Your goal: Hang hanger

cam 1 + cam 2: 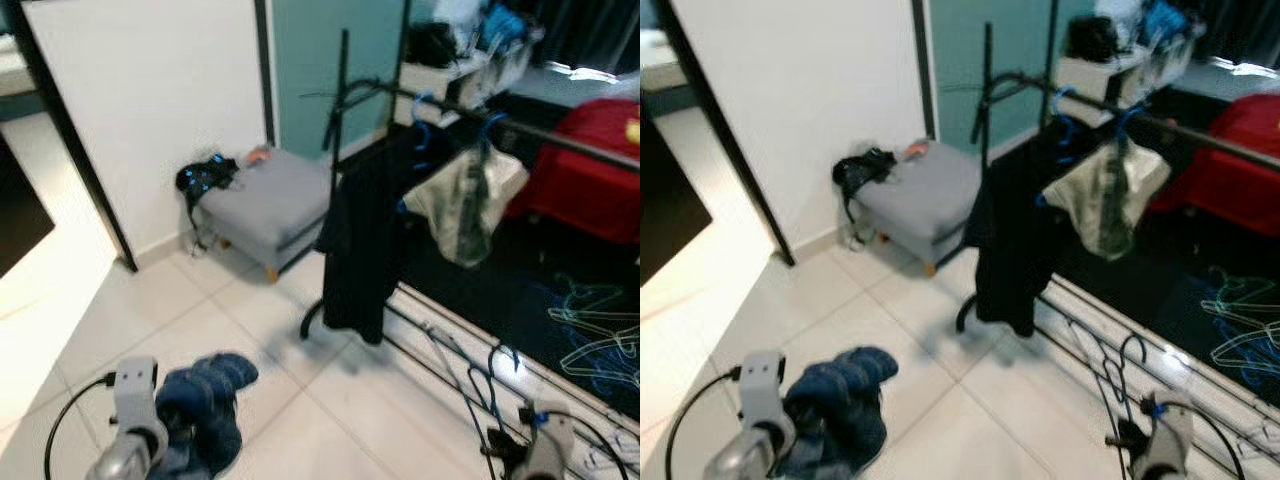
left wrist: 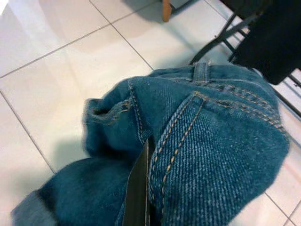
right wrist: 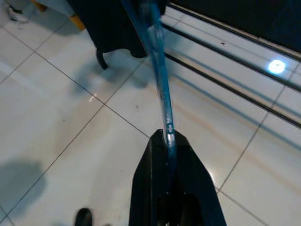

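A white tiled floor (image 1: 250, 330) is seen below a white wall (image 1: 150, 100); the left gripper (image 2: 141, 188) is closed on one bundle of blue jeans (image 1: 205, 410); one grey stool (image 1: 270, 205) stands beside one black rack (image 1: 345, 120), two garments hung; the right gripper (image 3: 168, 141) is clamped on what appears to be one blue hanger (image 3: 157, 61).

The left arm is low at the robot's left, its gripper (image 2: 141, 188) buried in a bundle of blue jeans (image 2: 197, 141), clamped on the denim. The right arm is low at the right, its gripper (image 3: 168, 141) closed on a blue hanger (image 3: 157, 70).
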Motion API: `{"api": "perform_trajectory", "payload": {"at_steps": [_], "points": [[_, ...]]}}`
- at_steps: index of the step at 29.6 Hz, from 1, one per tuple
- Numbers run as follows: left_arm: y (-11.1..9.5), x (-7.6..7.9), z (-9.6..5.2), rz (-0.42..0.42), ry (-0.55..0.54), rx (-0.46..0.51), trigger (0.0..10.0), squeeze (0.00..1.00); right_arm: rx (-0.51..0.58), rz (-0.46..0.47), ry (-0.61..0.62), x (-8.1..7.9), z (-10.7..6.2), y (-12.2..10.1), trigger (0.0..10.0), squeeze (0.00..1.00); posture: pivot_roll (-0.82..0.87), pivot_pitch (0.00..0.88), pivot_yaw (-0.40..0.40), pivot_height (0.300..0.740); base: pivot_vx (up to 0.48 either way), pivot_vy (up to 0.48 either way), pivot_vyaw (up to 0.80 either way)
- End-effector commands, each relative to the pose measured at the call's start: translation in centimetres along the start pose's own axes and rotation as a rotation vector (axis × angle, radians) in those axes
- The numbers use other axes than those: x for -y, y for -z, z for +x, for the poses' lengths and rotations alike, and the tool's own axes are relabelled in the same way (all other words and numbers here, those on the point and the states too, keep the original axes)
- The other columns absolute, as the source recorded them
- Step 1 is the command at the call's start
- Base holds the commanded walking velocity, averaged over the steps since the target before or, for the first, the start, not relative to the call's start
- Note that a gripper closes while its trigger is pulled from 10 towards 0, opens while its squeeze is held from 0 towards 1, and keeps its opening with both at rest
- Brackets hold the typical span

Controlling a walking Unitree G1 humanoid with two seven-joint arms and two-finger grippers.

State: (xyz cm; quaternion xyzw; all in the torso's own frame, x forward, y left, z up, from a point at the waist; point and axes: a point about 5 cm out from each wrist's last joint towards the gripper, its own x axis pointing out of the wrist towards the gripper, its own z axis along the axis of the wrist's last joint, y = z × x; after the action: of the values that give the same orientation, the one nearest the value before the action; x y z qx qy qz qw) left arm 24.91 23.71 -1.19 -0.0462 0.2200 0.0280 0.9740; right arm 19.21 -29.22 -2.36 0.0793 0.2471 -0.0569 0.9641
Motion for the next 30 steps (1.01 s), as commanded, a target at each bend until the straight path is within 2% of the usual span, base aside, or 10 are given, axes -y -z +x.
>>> {"api": "perform_trajectory", "payload": {"at_steps": [1,12,19,30], "points": [[-0.5,-0.5,0.1,0.026,-0.001,0.020,10.0,0.00,0.002,0.010,-0.011,-0.6,-0.1,0.5,10.0,0.00,-0.02,0.056,-0.030,0.740,0.000,0.000,0.70],[-0.9,-0.4,0.3,0.045,0.013,0.023,10.0,0.00,0.023,-0.022,-0.016,-0.9,0.2,-0.1,10.0,0.00,-0.03,0.083,-0.019,0.740,0.000,0.000,0.70],[-0.5,-0.1,0.0,0.069,0.056,0.015,10.0,0.00,0.032,-0.025,-0.008,-0.6,-0.3,0.1,10.0,0.00,-0.03,0.086,-0.018,0.740,0.000,0.000,0.70],[-0.1,-0.4,-0.4,0.058,0.041,0.025,10.0,0.00,0.017,-0.019,-0.019,-0.4,-0.9,0.6,10.0,0.00,-0.02,0.103,-0.032,0.740,0.000,0.000,0.70]]}}
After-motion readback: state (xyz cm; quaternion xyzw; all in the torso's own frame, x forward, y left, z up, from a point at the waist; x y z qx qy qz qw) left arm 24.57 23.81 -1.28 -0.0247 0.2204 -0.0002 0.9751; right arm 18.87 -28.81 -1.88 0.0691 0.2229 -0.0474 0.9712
